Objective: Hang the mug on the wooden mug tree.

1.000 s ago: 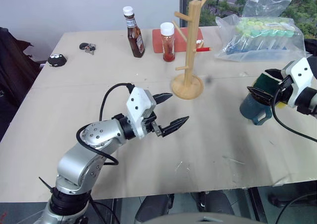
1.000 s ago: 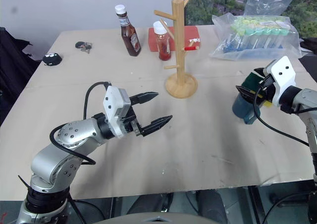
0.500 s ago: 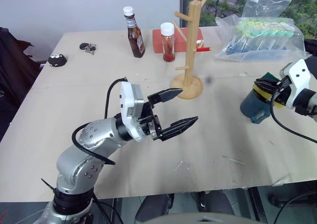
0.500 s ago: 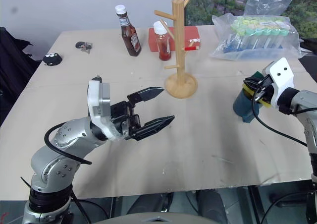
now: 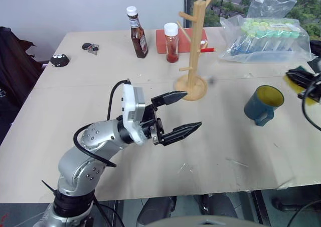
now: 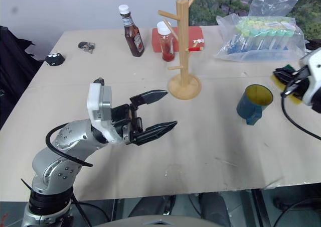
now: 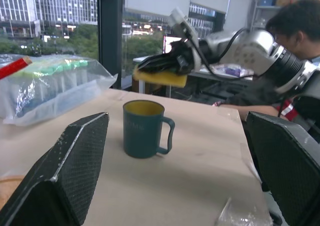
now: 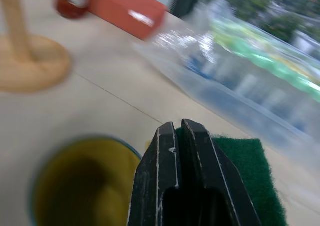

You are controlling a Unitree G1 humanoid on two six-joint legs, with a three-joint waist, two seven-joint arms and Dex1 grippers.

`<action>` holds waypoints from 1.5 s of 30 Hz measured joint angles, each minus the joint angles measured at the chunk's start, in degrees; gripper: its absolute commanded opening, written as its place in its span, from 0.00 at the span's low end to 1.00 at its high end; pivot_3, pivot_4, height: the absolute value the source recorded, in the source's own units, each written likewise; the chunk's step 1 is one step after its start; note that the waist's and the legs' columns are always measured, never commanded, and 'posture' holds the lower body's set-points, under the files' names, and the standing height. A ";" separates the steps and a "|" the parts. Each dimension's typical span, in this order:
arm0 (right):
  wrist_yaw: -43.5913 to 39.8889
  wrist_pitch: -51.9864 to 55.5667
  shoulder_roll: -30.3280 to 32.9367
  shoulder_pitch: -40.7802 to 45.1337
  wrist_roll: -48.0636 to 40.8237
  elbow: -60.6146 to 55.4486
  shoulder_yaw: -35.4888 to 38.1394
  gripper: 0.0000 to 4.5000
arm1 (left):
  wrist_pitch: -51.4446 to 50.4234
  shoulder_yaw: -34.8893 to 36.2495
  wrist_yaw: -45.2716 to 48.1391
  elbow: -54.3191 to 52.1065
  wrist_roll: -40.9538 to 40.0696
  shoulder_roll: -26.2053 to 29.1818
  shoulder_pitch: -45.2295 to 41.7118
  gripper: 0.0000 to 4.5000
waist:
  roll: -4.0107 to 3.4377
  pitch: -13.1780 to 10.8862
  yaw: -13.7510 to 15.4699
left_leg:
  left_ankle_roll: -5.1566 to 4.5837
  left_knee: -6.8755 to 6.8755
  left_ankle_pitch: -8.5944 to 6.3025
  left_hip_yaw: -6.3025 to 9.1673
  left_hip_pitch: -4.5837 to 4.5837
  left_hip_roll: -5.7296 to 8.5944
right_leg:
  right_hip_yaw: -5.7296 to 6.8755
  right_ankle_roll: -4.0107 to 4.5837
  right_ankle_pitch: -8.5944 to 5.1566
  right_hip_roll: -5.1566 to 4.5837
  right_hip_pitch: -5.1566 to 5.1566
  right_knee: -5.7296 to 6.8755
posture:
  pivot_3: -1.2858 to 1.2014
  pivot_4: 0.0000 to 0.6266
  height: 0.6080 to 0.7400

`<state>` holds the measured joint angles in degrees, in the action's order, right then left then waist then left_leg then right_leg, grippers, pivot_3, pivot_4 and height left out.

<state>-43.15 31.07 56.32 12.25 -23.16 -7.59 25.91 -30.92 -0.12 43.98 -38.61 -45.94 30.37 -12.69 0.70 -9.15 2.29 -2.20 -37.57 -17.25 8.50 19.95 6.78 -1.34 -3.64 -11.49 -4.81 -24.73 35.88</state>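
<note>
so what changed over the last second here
The right gripper closed on the sponge, lifted it out of the mug and swung away to the right. The left gripper rolled and edged toward the mug tree, jaws open. Mug, tree and bottles stayed put.

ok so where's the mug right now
The mug stands upright on the table's right side, to the right of the wooden mug tree, with the right gripper holding a sponge just beyond it.

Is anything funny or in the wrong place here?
Yes. The right tool is shut on a green-and-yellow sponge, held up in the air, instead of the mug. The mug stands upright on the table, apart from the wooden mug tree, whose pegs are bare.
</note>
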 measured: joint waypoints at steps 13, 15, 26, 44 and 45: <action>2.73 -10.26 -4.96 -15.67 9.18 9.67 0.84 0.40 | 0.20 -3.48 5.63 3.50 3.61 2.83 -1.61 1.00 | -0.08 0.01 -0.52 | 0.00 -0.02 0.01 -0.29 -0.16 -0.08 | -0.36 -0.04 0.18 0.17 0.03 0.02 | 0.52 0.24 1.00; 2.92 -11.50 -5.73 -15.87 9.01 8.35 1.39 0.61 | 0.20 -3.43 5.88 3.60 3.59 2.83 -2.02 1.00 | -0.08 0.01 -0.67 | 0.00 -0.04 0.01 -0.28 -0.16 -0.14 | -0.34 -0.02 0.20 0.23 0.04 0.02 | 0.52 0.24 1.00; 13.25 11.90 -18.56 -22.66 -4.55 -24.92 -0.01 1.00 | 0.18 -3.29 7.49 6.28 3.51 2.77 -3.40 1.00 | 0.06 0.06 -0.71 | 0.02 -0.09 0.00 -0.15 -0.09 -0.25 | -0.27 0.00 0.21 0.28 0.03 -0.01 | 0.52 0.24 1.00; 45.08 20.05 -43.58 -18.10 6.18 -35.20 -10.34 1.00 | 0.08 -3.83 7.49 6.58 3.50 1.84 -4.49 1.00 | -0.01 0.06 -1.48 | 0.03 -0.19 0.00 -0.17 -0.09 -0.25 | -0.27 0.01 0.25 0.60 0.00 0.01 | 0.52 0.24 1.00; 45.36 19.94 -43.87 -18.09 6.53 -35.17 -10.50 1.00 | 0.08 -3.99 7.44 6.58 3.52 1.72 -4.51 1.00 | -0.01 0.06 -1.50 | 0.03 -0.19 0.00 -0.17 -0.09 -0.25 | -0.27 0.01 0.25 0.61 0.00 0.01 | 0.52 0.24 1.00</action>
<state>2.20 51.01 12.45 -5.85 -16.63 -42.76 15.41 -30.84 -4.11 51.43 -32.03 -42.42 32.09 -17.20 0.69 -9.08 0.80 -2.17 -37.76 -17.25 8.33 19.86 6.53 -1.62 -3.63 -11.25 -4.21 -24.73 35.89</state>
